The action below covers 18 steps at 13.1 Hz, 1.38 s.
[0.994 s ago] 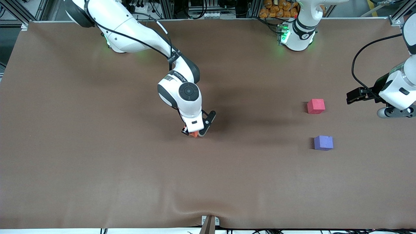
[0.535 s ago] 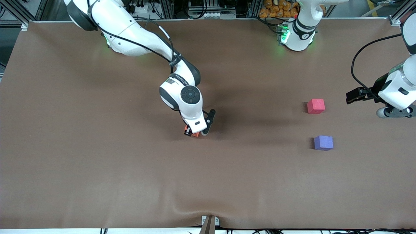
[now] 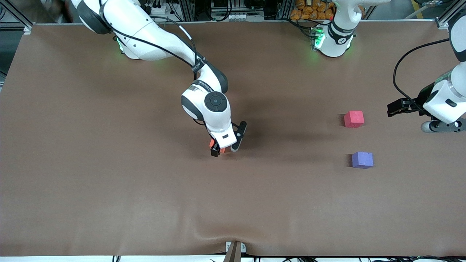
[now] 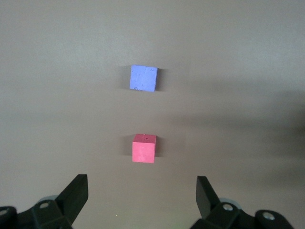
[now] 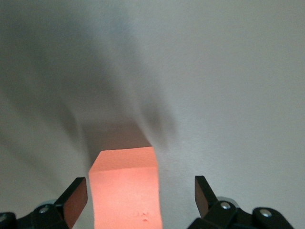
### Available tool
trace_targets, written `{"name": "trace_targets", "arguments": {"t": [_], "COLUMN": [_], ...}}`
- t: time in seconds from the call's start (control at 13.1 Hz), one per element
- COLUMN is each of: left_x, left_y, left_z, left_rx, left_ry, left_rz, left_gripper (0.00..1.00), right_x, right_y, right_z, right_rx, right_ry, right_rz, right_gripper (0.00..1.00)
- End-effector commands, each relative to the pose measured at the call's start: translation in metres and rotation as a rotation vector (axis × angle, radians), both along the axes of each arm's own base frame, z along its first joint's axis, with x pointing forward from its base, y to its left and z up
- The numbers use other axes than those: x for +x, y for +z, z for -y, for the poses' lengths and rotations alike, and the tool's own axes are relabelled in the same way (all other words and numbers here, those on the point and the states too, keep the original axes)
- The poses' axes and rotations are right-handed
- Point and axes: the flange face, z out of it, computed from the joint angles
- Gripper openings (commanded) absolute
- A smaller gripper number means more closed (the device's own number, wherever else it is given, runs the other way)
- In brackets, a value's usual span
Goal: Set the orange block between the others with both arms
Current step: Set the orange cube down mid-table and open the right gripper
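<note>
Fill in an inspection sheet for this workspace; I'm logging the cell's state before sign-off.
Surface: brown mat, wrinkled at the edge nearest the front camera.
Job's things: orange block on the mat mid-table; red block and purple block toward the left arm's end, apart, purple nearer the camera.
Clutter: nothing seen.
Claws: right claw open above the orange block, not touching it; left claw open, over the mat beside the red block, waiting.
Cables: black cable looping along the left arm.
Surroundings: metal frame, orange items above the table edge.

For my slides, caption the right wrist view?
Open right gripper above the orange block on the brown table.
</note>
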Motion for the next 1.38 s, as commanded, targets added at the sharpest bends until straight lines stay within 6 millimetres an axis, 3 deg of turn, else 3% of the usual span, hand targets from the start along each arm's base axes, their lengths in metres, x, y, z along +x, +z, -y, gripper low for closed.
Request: {"name": "trace_targets", "arguments": {"t": [0.0, 0.15, 0.31, 0.46, 0.69, 0.92, 1.07, 1.3], "left_x": [0.004, 0.005, 0.008, 0.019, 0.030, 0.041, 0.050, 0.059], "left_y": [0.004, 0.002, 0.000, 0.004, -0.002, -0.017, -0.025, -0.039], "left_z": [0.002, 0.002, 0.003, 0.008, 0.020, 0.055, 0.083, 0.127], "left_rx": [-0.026, -0.025, -0.025, -0.025, -0.029, -0.028, -0.027, -0.026], "left_ry": [-0.019, -0.016, -0.013, -0.016, -0.033, -0.080, -0.102, -0.083], "left_rz": [0.007, 0.004, 0.004, 0.021, 0.021, 0.008, 0.007, 0.047], "left_gripper": [1.00, 1.00, 1.00, 1.00, 1.00, 1.00, 1.00, 1.00], "right_x": [0.012, 0.022, 0.039, 0.060, 0.083, 0.111, 0.123, 0.131], "right_y": [0.047, 0.090, 0.139, 0.168, 0.184, 0.191, 0.182, 0.181], "right_z": [0.014, 0.030, 0.071, 0.122, 0.189, 0.270, 0.314, 0.347], "right_rx": [-0.016, 0.023, 0.050, 0.063, 0.115, 0.128, 0.128, 0.116], "right_ry": [-0.062, -0.144, -0.227, -0.314, -0.445, -0.557, -0.614, -0.639], "right_rz": [-0.028, -0.077, -0.087, -0.103, -0.168, -0.157, -0.164, -0.148], "right_gripper": [1.00, 1.00, 1.00, 1.00, 1.00, 1.00, 1.00, 1.00]}}
